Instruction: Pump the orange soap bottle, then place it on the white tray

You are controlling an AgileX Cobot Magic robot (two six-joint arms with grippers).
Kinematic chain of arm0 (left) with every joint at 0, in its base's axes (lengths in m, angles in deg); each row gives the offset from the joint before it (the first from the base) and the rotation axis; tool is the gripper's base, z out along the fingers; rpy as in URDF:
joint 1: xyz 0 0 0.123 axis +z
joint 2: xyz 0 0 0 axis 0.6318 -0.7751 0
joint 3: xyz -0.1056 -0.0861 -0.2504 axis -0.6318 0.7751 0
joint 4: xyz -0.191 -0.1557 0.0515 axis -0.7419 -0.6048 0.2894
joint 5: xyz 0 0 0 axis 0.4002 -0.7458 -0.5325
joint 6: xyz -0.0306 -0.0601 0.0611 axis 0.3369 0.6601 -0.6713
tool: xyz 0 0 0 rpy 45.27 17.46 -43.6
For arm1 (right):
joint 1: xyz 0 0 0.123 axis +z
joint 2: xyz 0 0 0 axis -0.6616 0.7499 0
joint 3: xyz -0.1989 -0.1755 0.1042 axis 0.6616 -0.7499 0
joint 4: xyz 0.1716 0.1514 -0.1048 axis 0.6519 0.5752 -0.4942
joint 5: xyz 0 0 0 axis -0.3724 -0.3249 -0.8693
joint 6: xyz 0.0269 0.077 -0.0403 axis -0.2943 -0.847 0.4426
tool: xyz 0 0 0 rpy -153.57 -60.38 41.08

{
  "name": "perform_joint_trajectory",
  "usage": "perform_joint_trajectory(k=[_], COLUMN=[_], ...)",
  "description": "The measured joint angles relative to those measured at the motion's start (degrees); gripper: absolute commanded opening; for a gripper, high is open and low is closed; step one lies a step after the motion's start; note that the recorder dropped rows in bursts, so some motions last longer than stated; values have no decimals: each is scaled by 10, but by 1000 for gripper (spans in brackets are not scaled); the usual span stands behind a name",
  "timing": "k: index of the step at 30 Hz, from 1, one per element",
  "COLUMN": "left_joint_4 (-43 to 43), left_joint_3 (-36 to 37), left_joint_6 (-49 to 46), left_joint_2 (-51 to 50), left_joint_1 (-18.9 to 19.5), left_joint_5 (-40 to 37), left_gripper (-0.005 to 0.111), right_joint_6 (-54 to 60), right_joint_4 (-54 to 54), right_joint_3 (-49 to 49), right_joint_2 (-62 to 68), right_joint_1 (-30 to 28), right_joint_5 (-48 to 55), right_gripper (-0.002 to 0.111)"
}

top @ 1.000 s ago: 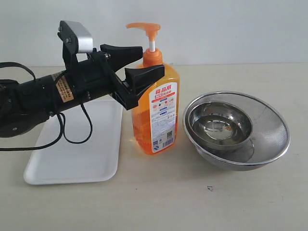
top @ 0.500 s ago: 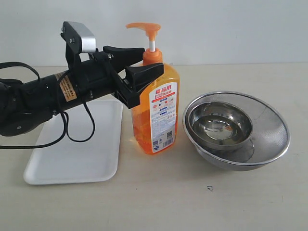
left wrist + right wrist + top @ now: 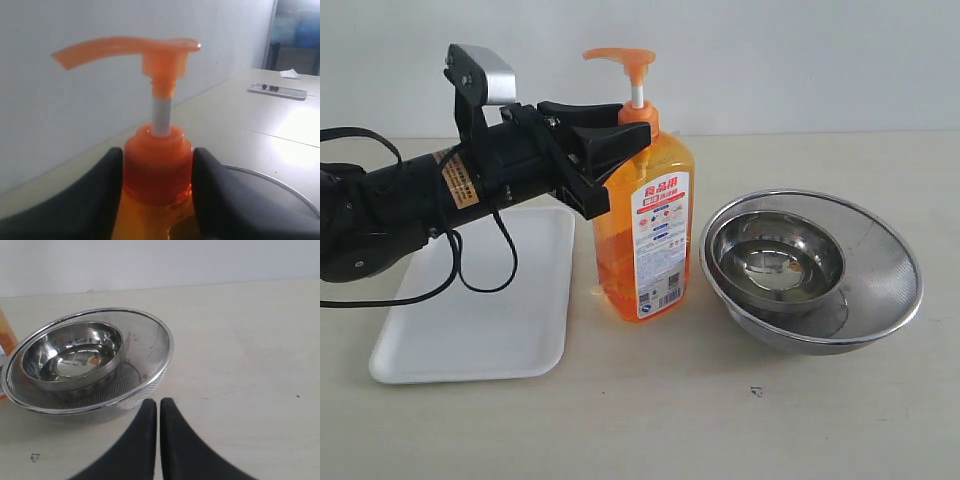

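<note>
Left gripper point(image 3: 632, 122): jaws clamped on the collar of the tall translucent orange soap bottle point(image 3: 642, 235). Bottle upright on beige table point(image 3: 720, 420), just beside flat white rectangular tray point(image 3: 470, 320), not on it. Nested round steel bowls point(image 3: 885, 275) on the bottle's other side. Right gripper point(image 3: 157, 412) closed, empty.
</note>
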State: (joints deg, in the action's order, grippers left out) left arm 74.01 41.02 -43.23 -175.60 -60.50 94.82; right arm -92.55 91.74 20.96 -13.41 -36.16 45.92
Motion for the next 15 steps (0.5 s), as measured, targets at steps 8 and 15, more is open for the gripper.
perform_joint_trajectory(k=[8,15], left_joint_4=[-1,-47], left_joint_3=[-2,33], left_joint_6=[18,24], left_joint_2=[0,36], left_joint_1=[0,1], left_joint_5=[-5,-28], left_gripper=[5,5], right_joint_6=[0,0], right_joint_4=[0,0], right_joint_3=[0,0], right_joint_2=[0,0], right_joint_1=[0,0], right_joint_5=[0,0], right_gripper=[0,0])
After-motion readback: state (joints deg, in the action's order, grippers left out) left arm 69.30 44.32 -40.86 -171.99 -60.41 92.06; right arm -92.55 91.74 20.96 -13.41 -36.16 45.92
